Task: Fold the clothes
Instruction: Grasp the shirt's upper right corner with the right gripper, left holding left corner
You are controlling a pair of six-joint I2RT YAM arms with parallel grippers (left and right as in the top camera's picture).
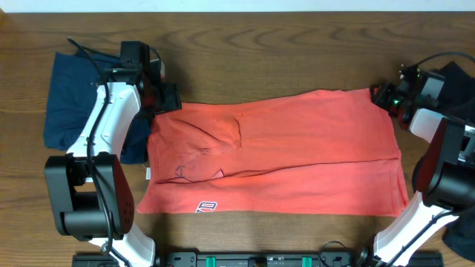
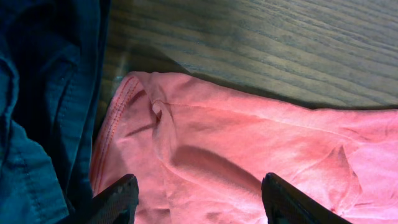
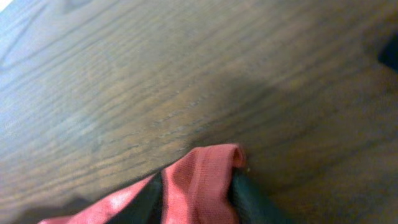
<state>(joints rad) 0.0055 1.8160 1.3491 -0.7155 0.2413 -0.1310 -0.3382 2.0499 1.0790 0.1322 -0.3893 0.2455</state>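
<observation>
A red shirt (image 1: 297, 156) lies spread across the wooden table, with a small logo near its front left hem. My left gripper (image 1: 165, 98) is at the shirt's far left corner; in the left wrist view its fingers (image 2: 196, 199) are open, spread over the red cloth (image 2: 249, 155). My right gripper (image 1: 386, 96) is at the shirt's far right corner. In the right wrist view its fingers (image 3: 199, 196) are closing on a pinch of the red hem (image 3: 205, 168).
A dark blue garment (image 1: 70, 96) lies at the far left, partly under the left arm; it also shows in the left wrist view (image 2: 43, 106). Another dark garment (image 1: 460, 81) sits at the right edge. Bare wood (image 1: 260, 52) lies behind the shirt.
</observation>
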